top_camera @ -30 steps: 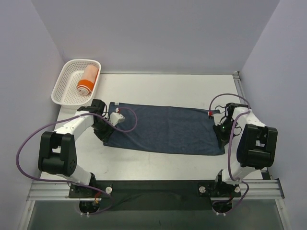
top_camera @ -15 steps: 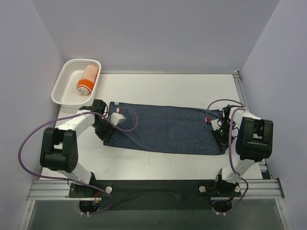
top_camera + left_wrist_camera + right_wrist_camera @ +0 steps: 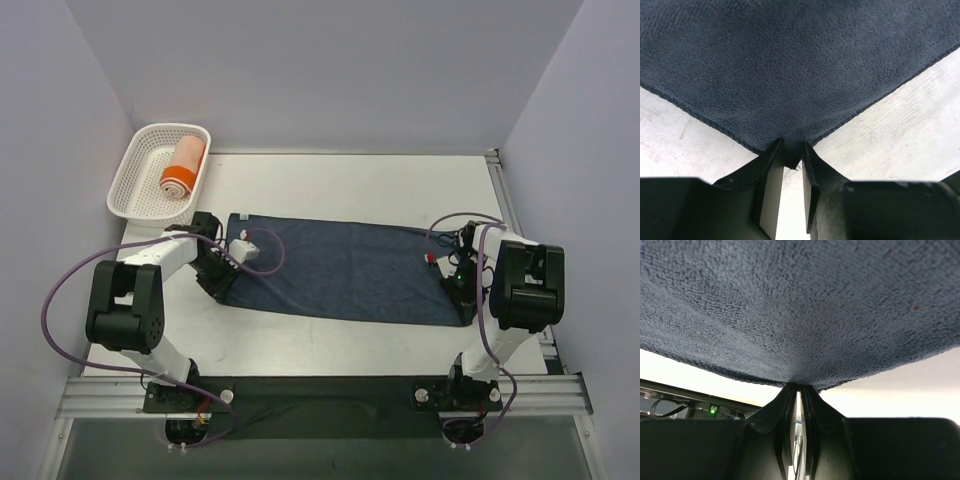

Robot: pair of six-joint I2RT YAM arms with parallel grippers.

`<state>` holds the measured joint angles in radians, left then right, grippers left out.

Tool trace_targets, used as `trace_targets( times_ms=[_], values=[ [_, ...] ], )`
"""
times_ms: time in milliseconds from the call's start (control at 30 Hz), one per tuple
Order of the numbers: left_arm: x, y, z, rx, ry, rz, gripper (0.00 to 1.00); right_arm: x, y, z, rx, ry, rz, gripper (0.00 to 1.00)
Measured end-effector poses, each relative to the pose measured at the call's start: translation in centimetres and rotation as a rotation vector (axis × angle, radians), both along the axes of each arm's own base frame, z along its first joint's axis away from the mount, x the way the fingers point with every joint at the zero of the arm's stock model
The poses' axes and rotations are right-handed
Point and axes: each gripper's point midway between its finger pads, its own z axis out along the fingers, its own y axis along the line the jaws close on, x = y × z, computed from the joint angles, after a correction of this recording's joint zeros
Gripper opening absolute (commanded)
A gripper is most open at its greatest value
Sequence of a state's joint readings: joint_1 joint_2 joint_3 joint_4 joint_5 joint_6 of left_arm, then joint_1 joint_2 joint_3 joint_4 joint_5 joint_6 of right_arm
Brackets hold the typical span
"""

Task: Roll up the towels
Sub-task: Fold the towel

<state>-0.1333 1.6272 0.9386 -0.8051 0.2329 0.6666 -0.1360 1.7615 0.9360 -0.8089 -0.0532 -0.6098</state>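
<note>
The navy towel (image 3: 345,270) lies spread flat across the table. My left gripper (image 3: 222,286) is at its near left corner. In the left wrist view that gripper (image 3: 791,152) is slightly open around the tip of the navy towel (image 3: 790,65), with the cloth between the fingertips. My right gripper (image 3: 460,296) is at the near right corner. The right wrist view shows this gripper (image 3: 800,388) with its jaws almost together, and the navy towel (image 3: 800,305) tents up to the tips. The orange towel (image 3: 181,168) sits rolled in the basket.
A white lattice basket (image 3: 135,190) stands at the far left corner of the table, tilted against the wall. Purple cables loop from both arms over the towel's ends. A metal rail (image 3: 320,395) runs along the near edge.
The right arm has folded in and its gripper has drawn back toward the towel's near right corner. The left arm has shifted slightly. The towel stays spread.
</note>
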Motion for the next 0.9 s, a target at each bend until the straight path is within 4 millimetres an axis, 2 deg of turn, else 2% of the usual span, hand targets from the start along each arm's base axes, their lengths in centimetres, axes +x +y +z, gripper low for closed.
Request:
trace_targets(
  times_ms=[300,667,800,833,900],
  values=[
    [-0.1,1.5,-0.1,0.03,-0.006,0.011,0.29,-0.1,-0.4,0.0,-0.022,0.022,0.003,0.16],
    [-2.5,3.5,-0.2,0.119,0.017,-0.049,0.32,0.7,-0.3,0.0,-0.049,0.02,0.048,0.18],
    [-3.2,4.1,-0.2,0.137,0.044,-0.051,0.38,0.7,-0.3,0.0,-0.055,0.023,0.06,0.2],
    [-3.3,4.1,-0.1,0.138,0.051,-0.05,0.44,0.7,-0.3,0.0,-0.054,0.023,0.061,0.24],
    [-3.8,4.1,0.0,0.137,0.075,-0.048,0.5,0.7,-0.1,0.0,-0.047,0.025,0.059,0.32]
  ],
)
